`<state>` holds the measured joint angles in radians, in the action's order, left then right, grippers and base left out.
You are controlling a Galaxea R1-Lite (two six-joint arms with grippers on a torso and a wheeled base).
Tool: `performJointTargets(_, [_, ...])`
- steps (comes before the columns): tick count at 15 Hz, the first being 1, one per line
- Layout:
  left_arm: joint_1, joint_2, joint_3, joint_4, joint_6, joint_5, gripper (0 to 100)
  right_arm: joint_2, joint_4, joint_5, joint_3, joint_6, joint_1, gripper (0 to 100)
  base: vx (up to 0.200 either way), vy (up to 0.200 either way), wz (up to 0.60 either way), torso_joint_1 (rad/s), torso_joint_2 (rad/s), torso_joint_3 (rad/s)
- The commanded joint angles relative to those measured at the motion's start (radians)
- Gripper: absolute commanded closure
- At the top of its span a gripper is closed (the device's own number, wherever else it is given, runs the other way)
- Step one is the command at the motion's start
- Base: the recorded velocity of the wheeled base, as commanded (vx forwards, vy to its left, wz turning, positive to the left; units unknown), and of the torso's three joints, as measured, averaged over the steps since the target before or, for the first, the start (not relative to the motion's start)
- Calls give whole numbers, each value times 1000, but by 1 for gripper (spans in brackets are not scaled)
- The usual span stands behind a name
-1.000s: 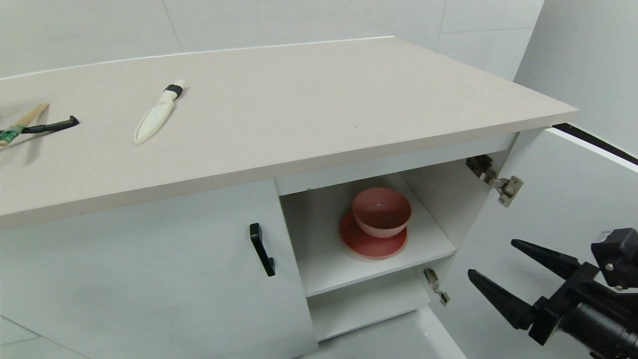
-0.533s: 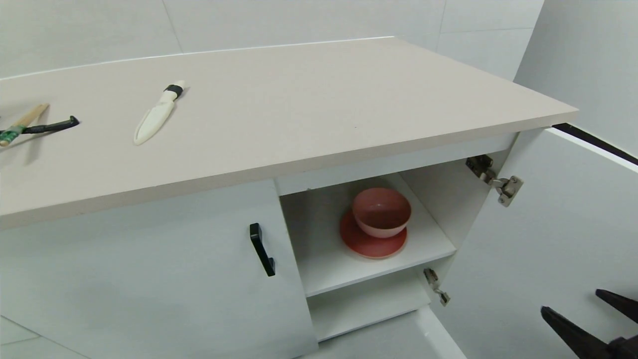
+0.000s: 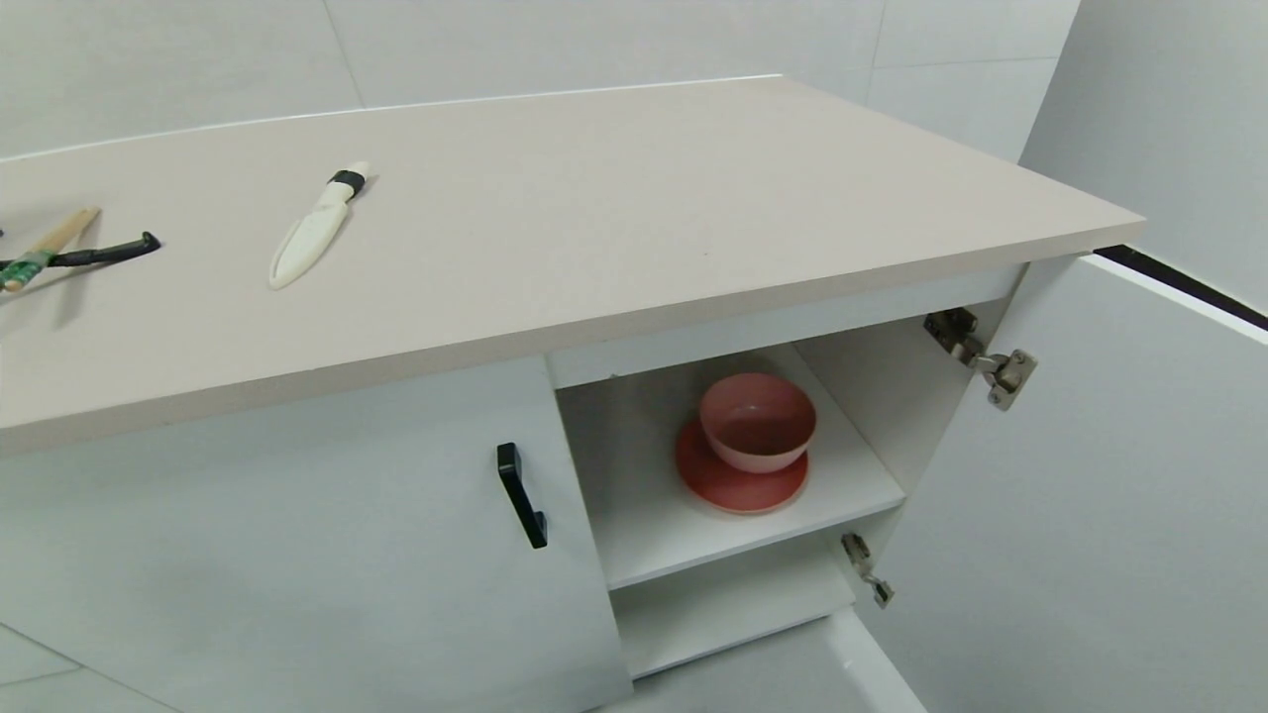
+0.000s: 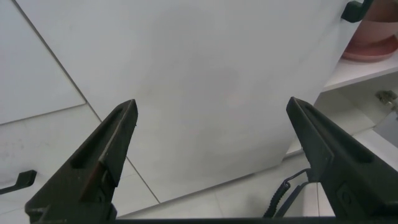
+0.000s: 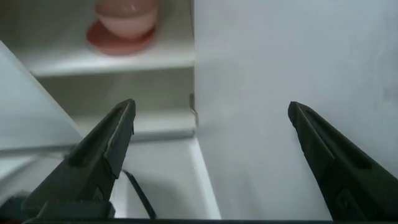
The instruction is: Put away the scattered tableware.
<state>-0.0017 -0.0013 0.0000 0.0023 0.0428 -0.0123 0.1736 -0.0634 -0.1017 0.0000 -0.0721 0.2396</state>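
Bowl (image 3: 758,421) sits on the red plate (image 3: 738,485) on the cabinet's upper shelf (image 3: 644,535), and the open door (image 3: 1090,475) stands wide. The right gripper (image 5: 211,104) is spread wide and empty, the bowl well ahead of its jaws. The left gripper (image 4: 211,102) faces the closed door (image 3: 297,515), equally wide, holding nothing. A white knife (image 3: 315,226) lies on the countertop (image 3: 594,218).

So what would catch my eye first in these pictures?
A round pink bowl sits on a flat red plate, on the upper shelf of the white cabinet, whose right door stands open. Next comes a cream knife-shaped utensil with a black band, lying on the beige countertop toward its left side.
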Motion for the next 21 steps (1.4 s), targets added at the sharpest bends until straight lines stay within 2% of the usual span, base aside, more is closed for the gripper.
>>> performJointTargets(1, [0,1,0,1,2,0,0,-74,14,8,0,-9,-37,0,-200,0,0,7,-2,2])
performJointTargets(5, [0,1,0,1,-4,0,0,-74,14,30,0,-23,-59,0,-200,0,0,5,1,4])
performJointTargets(9, [0,1,0,1,-4,0,0,-126,19,79,0,-72,-232,0,-200,0,0,0,0,1])
performJointTargets(10, [0,1,0,1,-1,0,0,-155,20,88,0,-94,-252,0,0,-200,0,-2,2,-2])
performJointTargets(15, [0,1,0,1,-6,0,0,-171,19,85,0,-83,-246,0,0,-200,0,2,0,0])
performJointTargets(18, [0,1,0,1,-9,0,0,-174,16,85,0,-63,-246,0,0,0,0,0,0,0])
performJointTargets(21, [0,1,0,1,-9,0,0,-174,13,82,0,45,-246,0,0,0,0,0,0,0])
